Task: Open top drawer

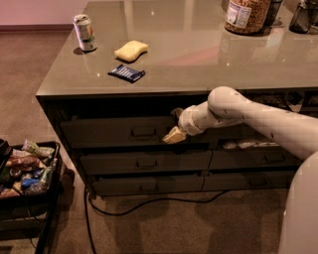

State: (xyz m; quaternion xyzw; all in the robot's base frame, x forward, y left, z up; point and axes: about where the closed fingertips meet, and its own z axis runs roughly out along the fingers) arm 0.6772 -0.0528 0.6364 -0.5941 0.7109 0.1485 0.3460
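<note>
The top drawer [109, 131] is the wide dark front panel just under the counter's edge on the left side, with a small loop handle [144, 133] at its centre. My gripper [174, 135], cream-coloured at its tip, is at the right end of that panel, right of the handle and level with it. My white arm [248, 114] reaches in from the right across the cabinet's front. I cannot tell whether the gripper touches the panel. The drawer front looks about flush with the cabinet.
Two lower drawers [144, 162] sit below it, and more drawers [258, 158] lie behind my arm. On the counter [198, 54] are a soda can [84, 32], a yellow sponge [131, 50], a blue packet [126, 73] and a jar [246, 14]. A black snack cart [30, 171] stands at left. A cable [149, 206] runs along the floor.
</note>
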